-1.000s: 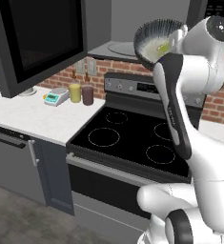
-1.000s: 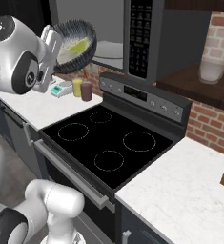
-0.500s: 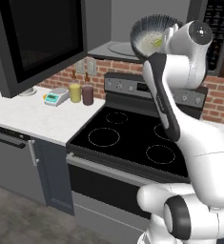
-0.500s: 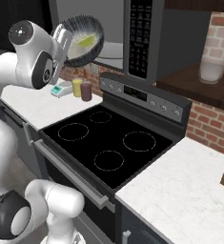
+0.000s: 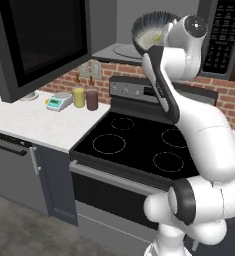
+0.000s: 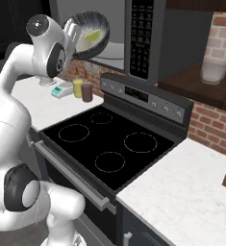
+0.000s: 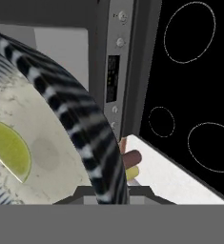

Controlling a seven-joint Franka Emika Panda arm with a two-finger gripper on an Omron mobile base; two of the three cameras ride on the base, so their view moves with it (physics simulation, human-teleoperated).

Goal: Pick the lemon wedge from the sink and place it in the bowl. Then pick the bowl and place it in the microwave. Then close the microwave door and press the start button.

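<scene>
**Bowl held up at the microwave mouth, wedge inside**

Gripper (image 6: 75, 34) is pinched on the rim of the bowl (image 6: 91, 38), carried high over the back of the stove (image 6: 109, 144). Bowl is tilted, open side facing both base cameras.

Lemon wedge (image 6: 94, 35) sits inside the bowl against the pale inner wall; in the hand view it lies at about 9 o'clock (image 7: 8, 147), with the striped rim (image 7: 80, 124) sweeping across the middle.

Microwave (image 6: 143, 41) is open. The grey cavity and glass turntable (image 5: 126, 50) are just behind the bowl, and the keypad strip (image 5: 225, 32) sits at 3 o'clock from the bowl in the left view. Microwave door (image 5: 36, 42) is swung wide, at 9 o'clock from the bowl, black window facing the camera.

On the counter (image 5: 24, 120) left of the stove: a small scale (image 5: 59, 101), a yellow jar (image 5: 79, 97) and a dark jar (image 5: 92, 99) (side by side, near the brick wall). Right view shows a pale jar (image 6: 213, 69) on a shelf at 3 o'clock from the microwave.
</scene>
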